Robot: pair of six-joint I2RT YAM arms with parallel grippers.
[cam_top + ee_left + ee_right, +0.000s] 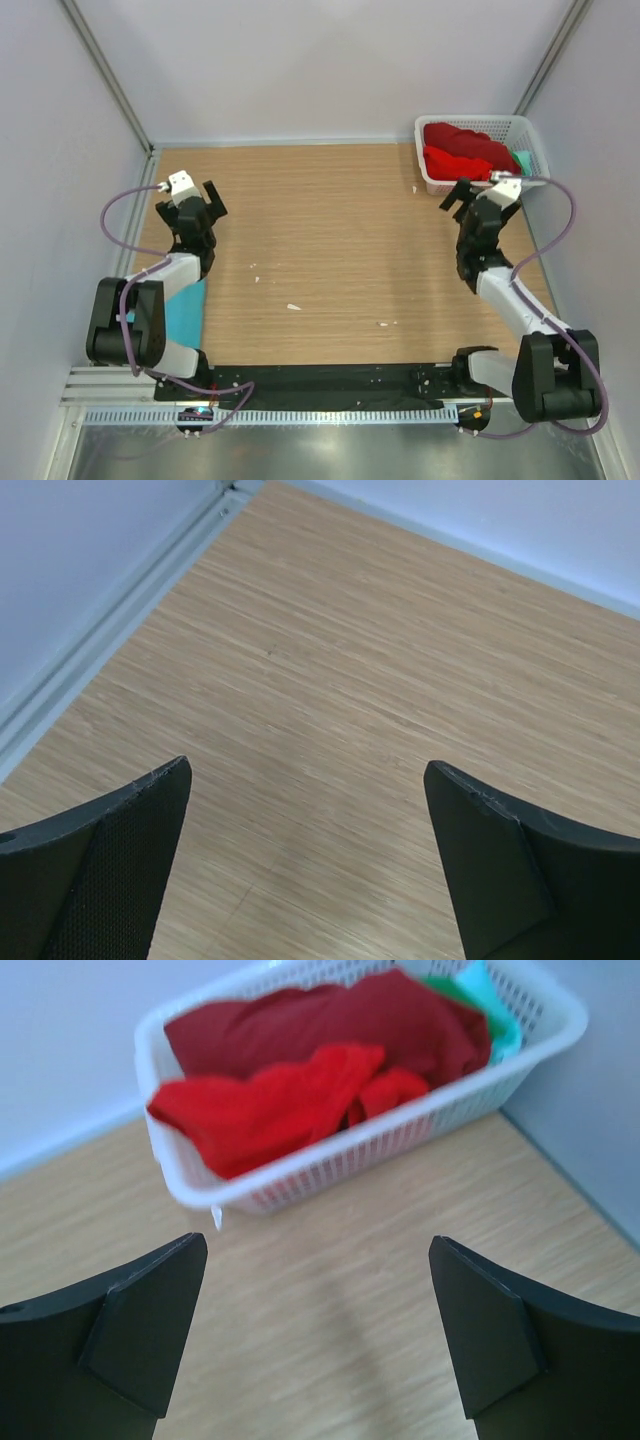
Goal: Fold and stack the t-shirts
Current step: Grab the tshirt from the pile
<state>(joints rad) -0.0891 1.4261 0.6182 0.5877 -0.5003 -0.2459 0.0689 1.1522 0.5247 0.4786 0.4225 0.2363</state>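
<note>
Above one table [330, 230], left tool [306, 768] and right tool [318, 1242] released; one basket [470, 121] of red t-shirts [460, 150].

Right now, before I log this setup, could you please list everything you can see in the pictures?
table: one, light wood, under everything
basket: one, white plastic lattice, far right corner of the table
red t-shirts: a heap, number unclear, bright and darker red, in the basket
teal-green cloth: one, at the basket's right end
light blue cloth: one, near left of the table, partly under the left arm
scraps: a few, white, scattered mid-table
black strip: one, along the near edge between the arm bases
left gripper: one, black, open and empty, over bare wood at the left
right gripper: one, black, open and empty, facing the basket
</note>
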